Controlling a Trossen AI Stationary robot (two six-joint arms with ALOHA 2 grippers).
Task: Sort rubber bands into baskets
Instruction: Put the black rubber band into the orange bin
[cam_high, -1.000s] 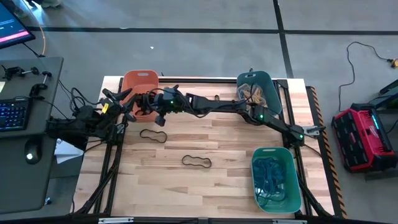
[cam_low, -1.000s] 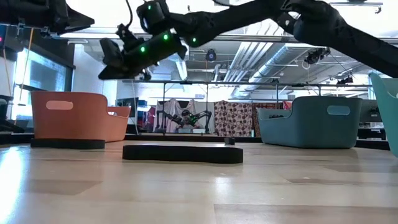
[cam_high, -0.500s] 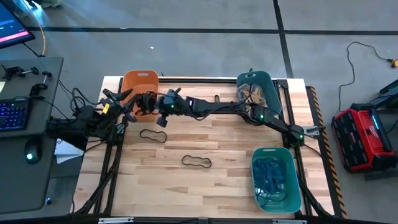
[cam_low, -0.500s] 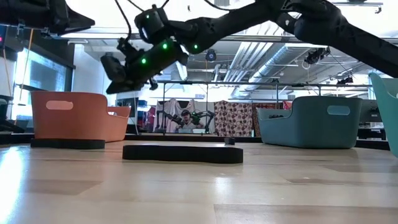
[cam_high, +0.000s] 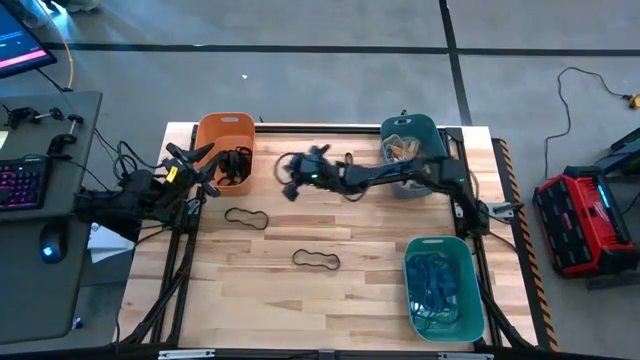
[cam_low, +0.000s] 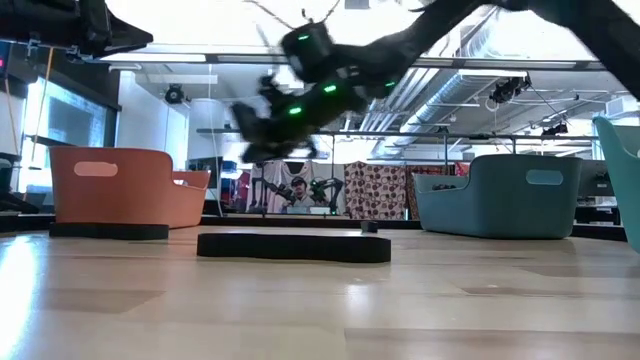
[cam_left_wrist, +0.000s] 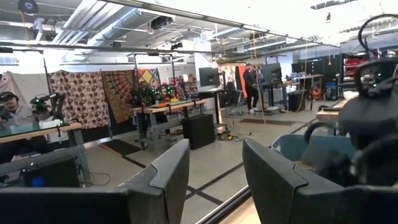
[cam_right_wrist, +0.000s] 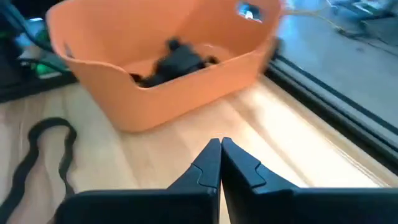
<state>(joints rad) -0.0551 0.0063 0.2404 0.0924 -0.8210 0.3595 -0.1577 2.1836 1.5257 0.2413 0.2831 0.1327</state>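
Broadly, a pale wooden table is seen from above, with the two dark arms reaching over it. Three baskets are set near its edges: an orange basket at the far left corner, a dark teal basket at the far right, and a lighter green basket at the near right. Black rubber bands are heaped in the orange basket, tan bands are piled in the dark teal one, and blue bands fill the green one. Two black bands are left loose on the bare wood: one near the orange basket, another nearer the table's middle.

The right gripper is held above the table between the orange and dark teal baskets, and its fingers are pressed together with nothing between them. The left gripper is parked beside the orange basket at the table's left edge, its fingers spread apart and empty.
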